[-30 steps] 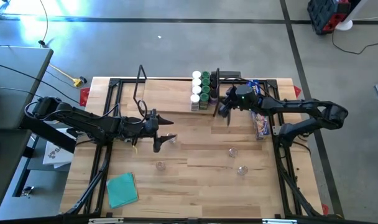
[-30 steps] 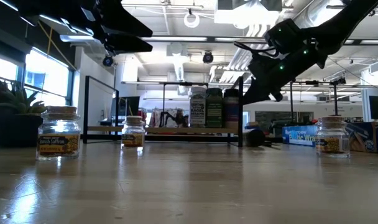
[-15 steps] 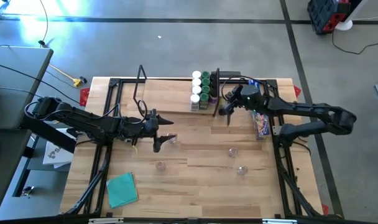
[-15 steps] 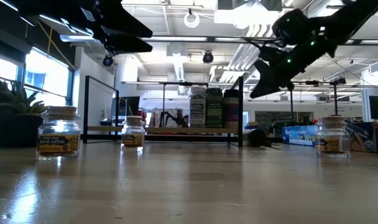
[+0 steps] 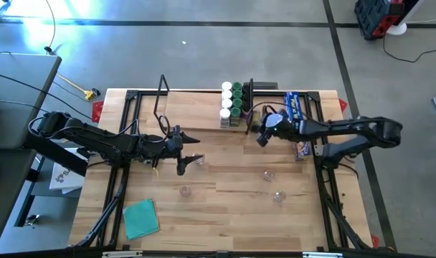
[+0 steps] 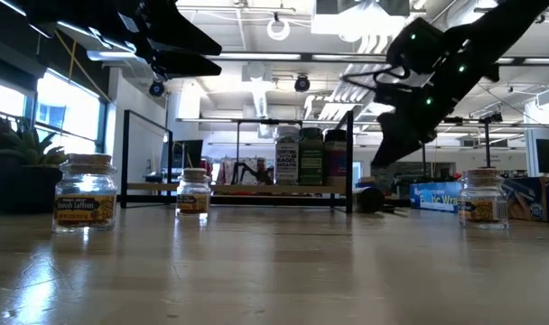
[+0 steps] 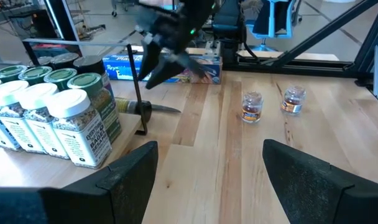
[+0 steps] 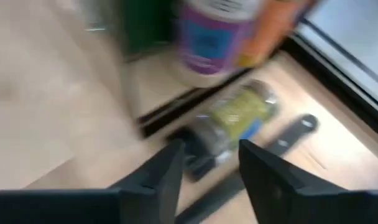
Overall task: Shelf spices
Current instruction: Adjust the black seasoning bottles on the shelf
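Note:
The shelf lies at the table's far middle, and several green- and white-lidded spices stand upright at its right end. Another spice jar with a dark lid lies on its side on the table by the shelf's right wire frame. My right gripper hovers open over it, slanting down, the jar's lid end just beyond its fingertips. Three small spices stand loose on the near half of the table. My left gripper waits open above the table's middle left, holding nothing.
A long blue box lies at the right behind my right arm. A dark utensil lies beside the fallen jar. A green cloth sits at the near left. Bare wood stretches between the loose jars.
My right gripper has come a little toward the table's near edge, beside the shelf's right end, and has tipped more steeply downward over the lying jar. My left arm has kept still.

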Motion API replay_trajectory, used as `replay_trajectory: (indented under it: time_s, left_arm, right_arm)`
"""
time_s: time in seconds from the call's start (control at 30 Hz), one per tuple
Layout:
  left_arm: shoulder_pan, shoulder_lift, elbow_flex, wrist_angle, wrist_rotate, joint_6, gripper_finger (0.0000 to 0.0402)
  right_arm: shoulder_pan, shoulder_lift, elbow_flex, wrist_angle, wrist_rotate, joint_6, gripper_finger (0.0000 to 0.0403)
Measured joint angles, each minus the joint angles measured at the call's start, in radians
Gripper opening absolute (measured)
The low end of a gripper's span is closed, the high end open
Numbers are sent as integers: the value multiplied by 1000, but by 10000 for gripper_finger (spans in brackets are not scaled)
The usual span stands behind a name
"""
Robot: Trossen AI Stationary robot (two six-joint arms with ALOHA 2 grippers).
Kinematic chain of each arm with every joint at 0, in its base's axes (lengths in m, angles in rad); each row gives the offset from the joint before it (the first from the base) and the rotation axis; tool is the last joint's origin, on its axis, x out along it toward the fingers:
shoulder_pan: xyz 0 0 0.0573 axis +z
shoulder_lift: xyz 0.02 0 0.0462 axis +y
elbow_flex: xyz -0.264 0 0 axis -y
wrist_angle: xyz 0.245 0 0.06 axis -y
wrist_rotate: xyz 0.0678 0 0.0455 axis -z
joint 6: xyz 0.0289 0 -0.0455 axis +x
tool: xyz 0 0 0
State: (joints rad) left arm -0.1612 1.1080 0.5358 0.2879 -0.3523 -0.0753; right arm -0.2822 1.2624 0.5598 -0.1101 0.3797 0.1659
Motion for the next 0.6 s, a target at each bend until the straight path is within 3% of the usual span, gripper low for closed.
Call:
replay_trajectory:
  time_s: [0.1,0.3,0.6]
  left_arm:
    - [0,0,0,0,0,0,284]
    - [0,0,0,-2,0,0,284]
    - [0,0,0,-3,1,-2,284]
  right_arm:
    - [-25,63,0,57,51,37,166]
    - [-74,177,0,202,57,7,162]
    - [-72,217,2,161,-43,49,143]
